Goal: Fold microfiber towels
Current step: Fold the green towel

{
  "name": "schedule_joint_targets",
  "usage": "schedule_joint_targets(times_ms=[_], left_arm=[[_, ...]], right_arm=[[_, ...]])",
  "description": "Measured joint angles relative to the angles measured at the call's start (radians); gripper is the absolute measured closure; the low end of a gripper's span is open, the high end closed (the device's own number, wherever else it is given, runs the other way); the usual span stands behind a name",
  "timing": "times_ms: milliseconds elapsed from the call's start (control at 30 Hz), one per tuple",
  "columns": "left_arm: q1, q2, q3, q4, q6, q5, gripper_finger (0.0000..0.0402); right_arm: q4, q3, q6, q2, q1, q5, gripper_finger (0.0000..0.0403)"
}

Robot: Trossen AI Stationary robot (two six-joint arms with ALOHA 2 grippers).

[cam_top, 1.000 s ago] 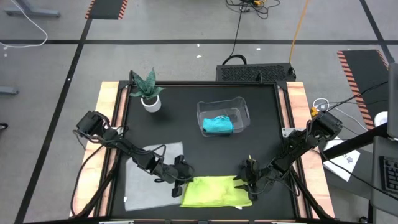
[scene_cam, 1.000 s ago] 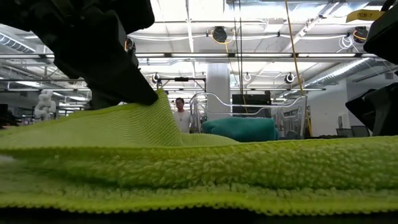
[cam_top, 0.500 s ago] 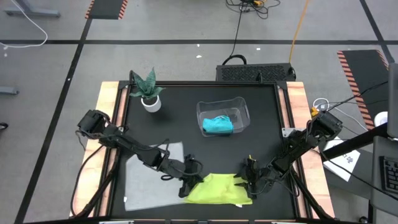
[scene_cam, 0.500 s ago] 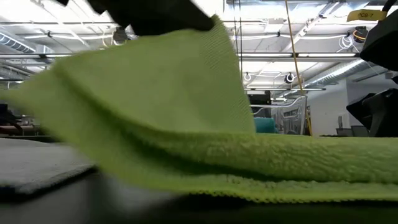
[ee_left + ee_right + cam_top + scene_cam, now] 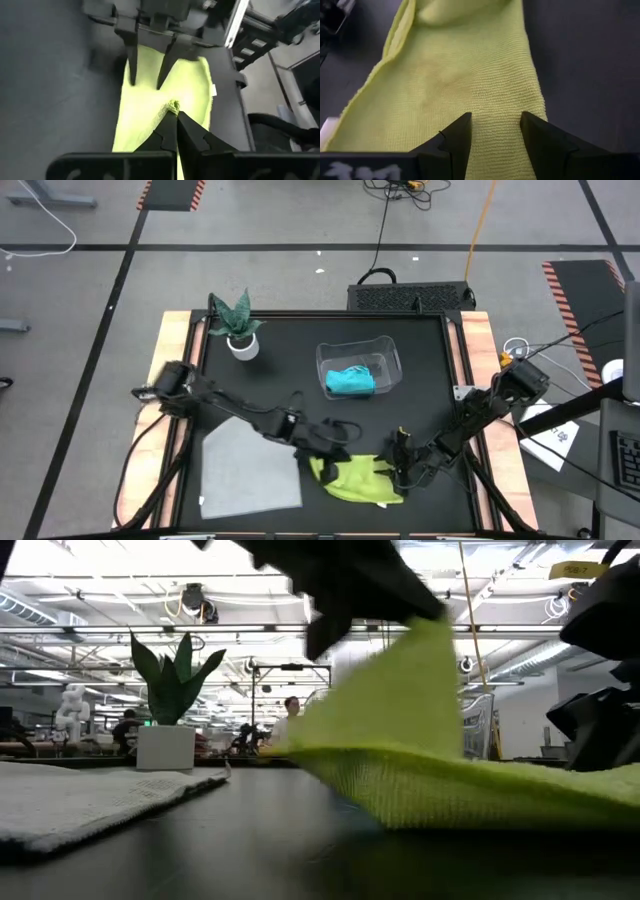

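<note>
The yellow-green towel (image 5: 365, 480) lies at the table's near edge, right of centre, with one part raised into a peak (image 5: 430, 650). My left gripper (image 5: 173, 112) is shut on that raised part, above the towel (image 5: 145, 130). My right gripper (image 5: 495, 125) is open at the towel's right end (image 5: 460, 70), fingers pointing down. The light grey towel (image 5: 250, 468) lies flat on the table's near left. The teal towel (image 5: 350, 381) lies bunched in the clear bin (image 5: 385, 352). My left gripper pinches a small bunch of the towel's edge (image 5: 173, 104) between its two fingertips, coming from the table's left, slanting down. That part is lifted clear; the cloth slopes down from it to the rest lying on the table. My right gripper stands with its open fingertips (image 5: 132, 80) on the towel's right part, coming from above and the right. The cloth under them lies flat on the table.
A potted plant (image 5: 238, 330) stands at the far left. The clear bin sits at the table's middle far side. The two grippers are close together over the yellow-green towel. Bare black table lies between the grey towel and the yellow-green one.
My left gripper has gone toward the table's right edge and up, shut on the yellow-green towel's left part. That part has lifted off the table and come over toward the right end, which stayed under my right gripper. The towel now covers a shorter stretch.
</note>
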Motion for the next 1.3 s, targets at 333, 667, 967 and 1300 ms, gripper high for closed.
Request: schedule_joint_targets(times_ms=[333,667,967,1300], left_arm=[[0.009,0.247,0.402,-0.217,0.067,0.036,0.0401],[0.041,0.348,0.545,-0.246,0.096,0.078,0.0401],[0.043,0.349,0.544,-0.271,0.101,0.095,0.0401],[0.037,0.349,0.544,-0.185,0.178,0.165,0.0365]], right_arm=[[-0.041,0.002,0.033,0.032,-0.037,0.011,0.0241],[0.005,-0.002,-0.091,0.035,-0.027,0.059,0.0241],[0.065,-0.005,-0.329,0.002,0.028,0.032,0.0241],[0.02,-0.003,-0.306,-0.026,0.033,0.044,0.0241]])
